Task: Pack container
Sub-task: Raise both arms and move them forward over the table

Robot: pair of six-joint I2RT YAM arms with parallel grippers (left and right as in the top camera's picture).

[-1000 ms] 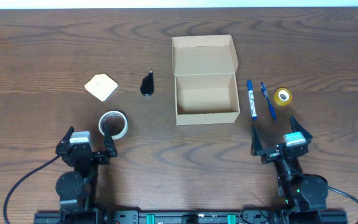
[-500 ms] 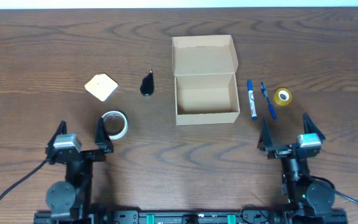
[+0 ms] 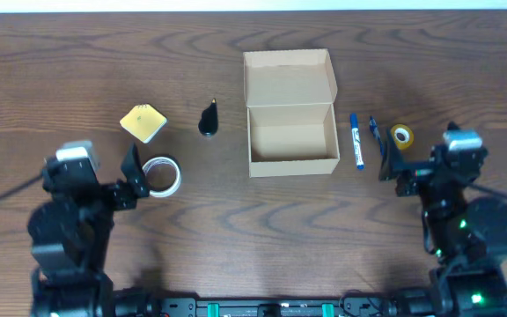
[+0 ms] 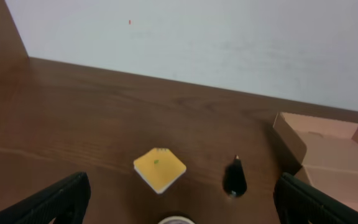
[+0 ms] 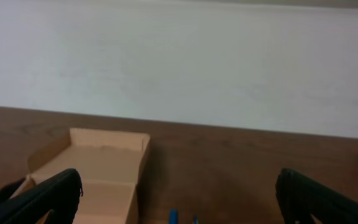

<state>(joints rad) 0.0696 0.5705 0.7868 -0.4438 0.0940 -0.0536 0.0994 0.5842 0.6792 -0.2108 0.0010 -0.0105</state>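
The container (image 3: 293,161) is a tan cardboard box at the table's middle, its flap lid (image 3: 287,77) open toward the far side and its inside empty. It also shows in the left wrist view (image 4: 328,146) and the right wrist view (image 5: 98,168). My left gripper (image 3: 91,176) is open and empty, just left of a white tape roll (image 3: 160,175). My right gripper (image 3: 438,163) is open and empty, near a yellow tape roll (image 3: 401,135). Both sets of fingers are spread wide in the left wrist view (image 4: 179,205) and the right wrist view (image 5: 179,205).
A yellow note pad (image 3: 143,122) (image 4: 160,169) and a small black object (image 3: 209,119) (image 4: 234,178) lie left of the box. A blue marker (image 3: 356,139) and a blue pen (image 3: 374,130) lie right of it. A pale wall stands behind the table.
Both arms have lifted and moved away from the front edge. The left gripper now sits beside the white tape roll, the right one near the yellow tape roll. No object has moved.
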